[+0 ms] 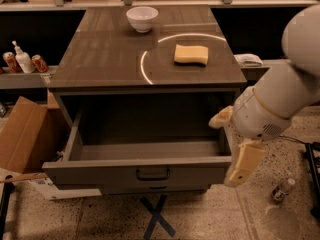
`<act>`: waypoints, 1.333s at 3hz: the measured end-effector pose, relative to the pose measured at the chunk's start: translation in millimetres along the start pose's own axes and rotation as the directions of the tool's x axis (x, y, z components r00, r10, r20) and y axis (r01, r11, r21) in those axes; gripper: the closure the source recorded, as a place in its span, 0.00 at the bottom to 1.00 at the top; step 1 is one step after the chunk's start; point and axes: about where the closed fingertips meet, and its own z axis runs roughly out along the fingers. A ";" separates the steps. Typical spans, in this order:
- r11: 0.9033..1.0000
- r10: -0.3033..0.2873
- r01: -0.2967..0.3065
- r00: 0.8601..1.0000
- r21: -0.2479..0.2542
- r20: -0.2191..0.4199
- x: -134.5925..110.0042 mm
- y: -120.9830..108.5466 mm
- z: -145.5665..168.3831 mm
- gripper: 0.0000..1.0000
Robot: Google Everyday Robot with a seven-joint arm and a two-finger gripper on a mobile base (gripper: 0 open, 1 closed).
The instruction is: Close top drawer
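The top drawer (pixel 135 171) of the grey-taupe cabinet is pulled far out, and its deep box looks empty. Its flat front panel carries a small dark bail handle (pixel 152 174) in the middle. My gripper (pixel 243 163) hangs from the white arm (pixel 280 101) at the drawer's front right corner, level with the front panel and just right of it. I cannot tell whether it touches the panel. It holds nothing that I can see.
On the cabinet top (pixel 100 54) stand a white bowl (pixel 142 18) and a yellow sponge (pixel 191 54). A cardboard box (pixel 22 134) leans at the left. Bottles and cans (pixel 22 60) stand on a low left shelf. A small bottle (pixel 282 189) lies on the floor at the right.
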 end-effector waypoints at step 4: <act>0.991 0.069 -0.075 0.996 -0.112 -0.062 41.1 15.2 92.7 1.00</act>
